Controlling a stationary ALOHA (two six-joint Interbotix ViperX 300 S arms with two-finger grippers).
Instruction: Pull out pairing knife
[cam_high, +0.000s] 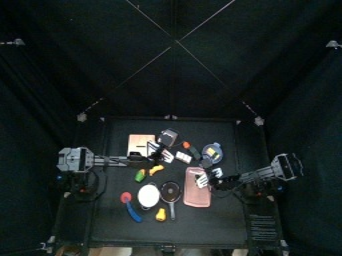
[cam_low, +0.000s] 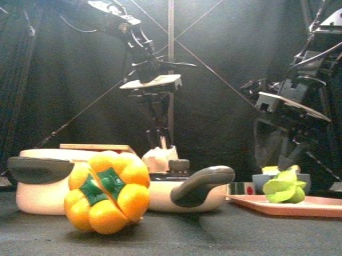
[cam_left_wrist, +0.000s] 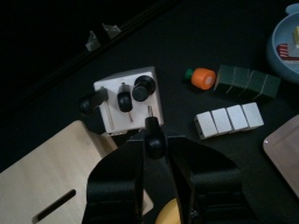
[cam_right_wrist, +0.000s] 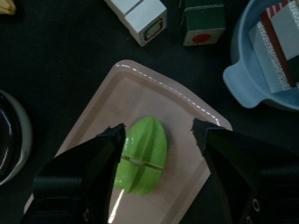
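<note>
The white knife block (cam_left_wrist: 126, 103) stands by the wooden cutting board (cam_left_wrist: 47, 179), with four black knife handles sticking out of it. My left gripper (cam_left_wrist: 152, 127) hangs straight over the block's near edge, shut on a thin black handle that I take for the paring knife (cam_left_wrist: 152, 138); a short bit of its blade shows. In the front view the left gripper (cam_low: 160, 138) reaches down to the block (cam_low: 160, 160). My right gripper (cam_right_wrist: 158, 131) is open and empty above a green toy star fruit on the pink tray (cam_right_wrist: 93, 114).
A yellow toy pepper (cam_low: 107, 192) and a white pan (cam_low: 187, 188) stand at the front. A blue bowl (cam_right_wrist: 263, 61), green blocks (cam_left_wrist: 247, 81), white blocks (cam_left_wrist: 230, 120) and an orange toy (cam_left_wrist: 201, 77) lie around the knife block.
</note>
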